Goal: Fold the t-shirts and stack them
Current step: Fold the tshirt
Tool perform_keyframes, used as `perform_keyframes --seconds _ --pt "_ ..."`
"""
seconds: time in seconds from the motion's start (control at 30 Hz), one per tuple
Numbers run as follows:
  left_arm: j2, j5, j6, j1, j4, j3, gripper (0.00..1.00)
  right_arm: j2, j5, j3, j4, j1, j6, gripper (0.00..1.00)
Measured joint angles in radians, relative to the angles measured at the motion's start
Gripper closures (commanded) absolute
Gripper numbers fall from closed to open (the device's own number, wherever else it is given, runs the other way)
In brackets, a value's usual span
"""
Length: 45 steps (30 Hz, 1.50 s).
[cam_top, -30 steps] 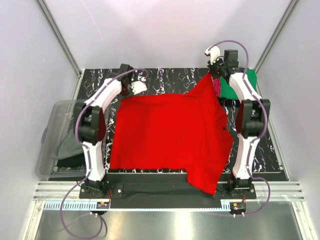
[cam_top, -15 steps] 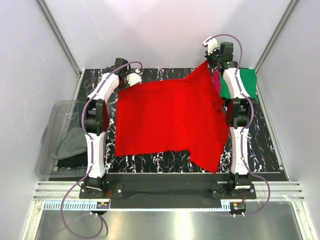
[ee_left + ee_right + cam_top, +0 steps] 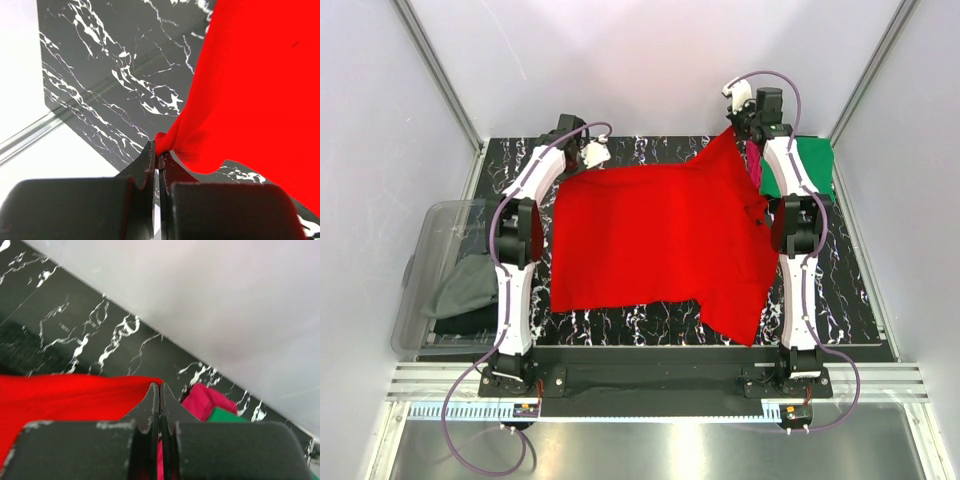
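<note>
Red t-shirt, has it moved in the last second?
Yes. The red t-shirt slid toward the far wall; its near hem no longer overhangs the table.

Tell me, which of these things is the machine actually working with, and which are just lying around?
Job: red t-shirt, held by left tool and right tool; green t-shirt; pink t-shirt.
Lying about: clear bin, grey cloth inside it.

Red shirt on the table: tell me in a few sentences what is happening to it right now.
The robot holds the red shirt by its far edge. The left gripper is shut on the far-left corner, the right gripper on the far-right one. The rest lies spread over the table, not yet folded. A green shirt, folded, and a pink shirt lie at the far right corner.
</note>
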<state>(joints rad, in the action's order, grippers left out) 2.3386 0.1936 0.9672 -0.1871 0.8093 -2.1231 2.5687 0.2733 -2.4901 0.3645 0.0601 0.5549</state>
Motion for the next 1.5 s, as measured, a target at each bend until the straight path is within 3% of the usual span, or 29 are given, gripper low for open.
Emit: perform_keyframes --seconds 0.57,0.97,1.5 --pt "-0.336 -0.04 -0.067 -0.051 -0.03 0.23 1.0 -0.442 0.008 0.486 -0.002 0.002 0.028 1.0" --pt "-0.395 -0.069 -0.069 -0.05 -0.035 0.463 1.0 -0.699 0.027 0.874 -0.002 0.011 0.04 1.0" --pt "-0.46 -0.078 0.061 -0.046 -0.053 0.504 1.0 -0.839 0.027 1.009 0.031 0.012 0.023 1.0"
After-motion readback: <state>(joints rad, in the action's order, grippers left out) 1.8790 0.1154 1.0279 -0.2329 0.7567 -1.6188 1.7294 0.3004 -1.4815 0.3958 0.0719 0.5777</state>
